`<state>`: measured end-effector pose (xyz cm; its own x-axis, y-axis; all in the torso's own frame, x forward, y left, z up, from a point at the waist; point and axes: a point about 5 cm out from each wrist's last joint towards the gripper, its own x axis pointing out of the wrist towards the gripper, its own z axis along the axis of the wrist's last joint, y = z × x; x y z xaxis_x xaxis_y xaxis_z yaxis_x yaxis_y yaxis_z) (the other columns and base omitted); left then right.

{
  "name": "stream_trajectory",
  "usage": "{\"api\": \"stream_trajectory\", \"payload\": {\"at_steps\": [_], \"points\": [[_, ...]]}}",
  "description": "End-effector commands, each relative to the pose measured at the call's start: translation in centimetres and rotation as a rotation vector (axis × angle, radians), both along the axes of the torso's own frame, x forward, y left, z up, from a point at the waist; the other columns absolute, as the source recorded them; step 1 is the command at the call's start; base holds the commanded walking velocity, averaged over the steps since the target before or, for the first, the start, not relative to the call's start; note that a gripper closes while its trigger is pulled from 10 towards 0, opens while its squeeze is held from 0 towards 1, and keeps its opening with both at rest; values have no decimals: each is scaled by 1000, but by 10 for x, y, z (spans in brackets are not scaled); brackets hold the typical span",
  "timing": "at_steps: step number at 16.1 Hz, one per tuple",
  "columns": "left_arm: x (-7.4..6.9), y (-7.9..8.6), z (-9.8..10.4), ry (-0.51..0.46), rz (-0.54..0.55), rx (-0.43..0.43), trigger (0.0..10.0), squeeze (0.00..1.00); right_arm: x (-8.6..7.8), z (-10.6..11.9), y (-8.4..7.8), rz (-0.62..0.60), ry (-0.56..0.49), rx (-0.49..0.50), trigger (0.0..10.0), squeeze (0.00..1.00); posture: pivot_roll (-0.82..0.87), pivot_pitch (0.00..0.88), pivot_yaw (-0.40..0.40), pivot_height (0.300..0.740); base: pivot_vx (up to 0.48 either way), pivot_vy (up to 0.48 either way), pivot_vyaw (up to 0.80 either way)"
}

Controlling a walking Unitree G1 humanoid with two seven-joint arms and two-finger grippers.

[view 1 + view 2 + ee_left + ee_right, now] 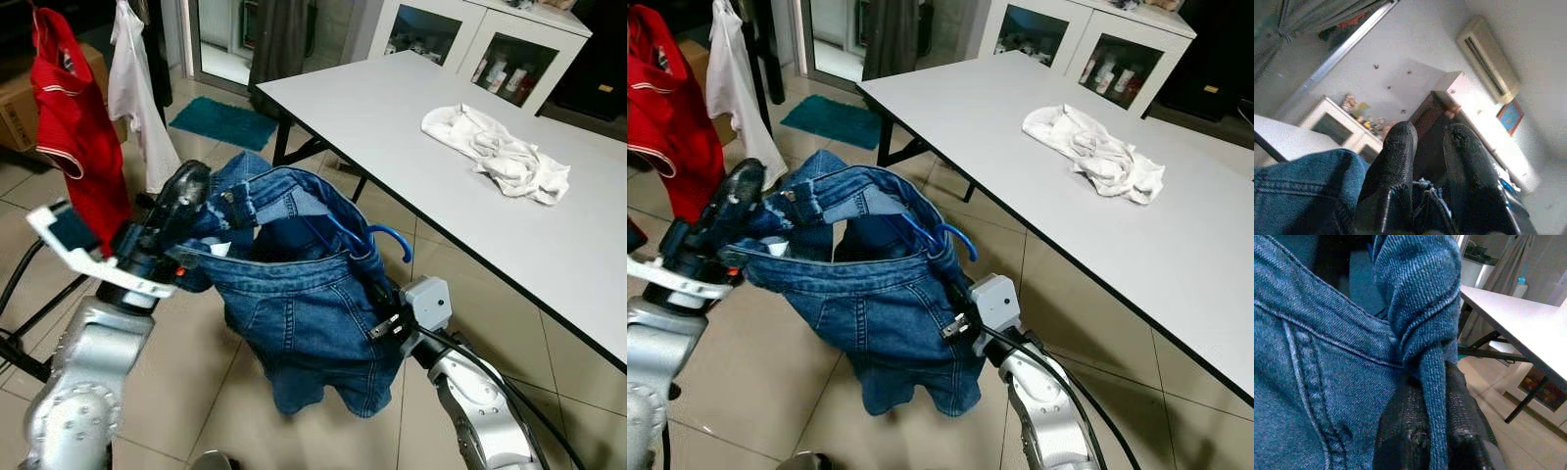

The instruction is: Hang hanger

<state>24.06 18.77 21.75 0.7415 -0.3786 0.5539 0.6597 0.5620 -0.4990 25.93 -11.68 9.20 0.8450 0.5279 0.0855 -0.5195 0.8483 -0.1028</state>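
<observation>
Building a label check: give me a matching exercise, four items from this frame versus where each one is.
Items:
1. denim shorts
2. blue hanger
3. white cloth
4. red garment

Places:
A. on the white table
B. hanging at the robot's far left
C. held between left gripper and right gripper
D. hook poking out of the waistband

Pairs: 1-C, 2-D, 3-A, 4-B

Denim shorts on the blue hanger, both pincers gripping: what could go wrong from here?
1. The right pincer pinches only a narrow fold of the denim shorts; the fabric may slip out.
2. The blue hanger sits loose inside the waistband, only its hook and part of its arms showing; it could tilt or drop through.
3. The left pincer holds the other waistband edge, so pulling apart could strain the cloth or drag it off the hanger.
</observation>
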Motion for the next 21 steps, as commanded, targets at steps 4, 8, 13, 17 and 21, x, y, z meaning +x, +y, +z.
{"api": "stream_trajectory", "payload": {"at_steps": [4,8,13,17,21], "points": [[-7,16,-1,55,-90,-98,10000,0,1,-1,-7,-33,-3,-7,0,0,145,95,-132,740,0,0,0],[0,39,-11,88,92,157,10000,0,3,-2,-11,-51,-5,-19,0,0,147,96,-130,740,0,0,0],[16,44,-31,45,408,621,10000,0,18,5,-23,-156,-31,-49,0,0,146,90,-130,740,0,0,0],[20,39,-41,0,544,801,10000,0,24,11,-21,-186,-48,-49,0,0,145,88,-130,740,0,0,0],[24,13,-41,-81,593,812,10000,0,32,10,-11,-221,-33,-74,0,0,152,85,-131,740,0,0,0]]}}
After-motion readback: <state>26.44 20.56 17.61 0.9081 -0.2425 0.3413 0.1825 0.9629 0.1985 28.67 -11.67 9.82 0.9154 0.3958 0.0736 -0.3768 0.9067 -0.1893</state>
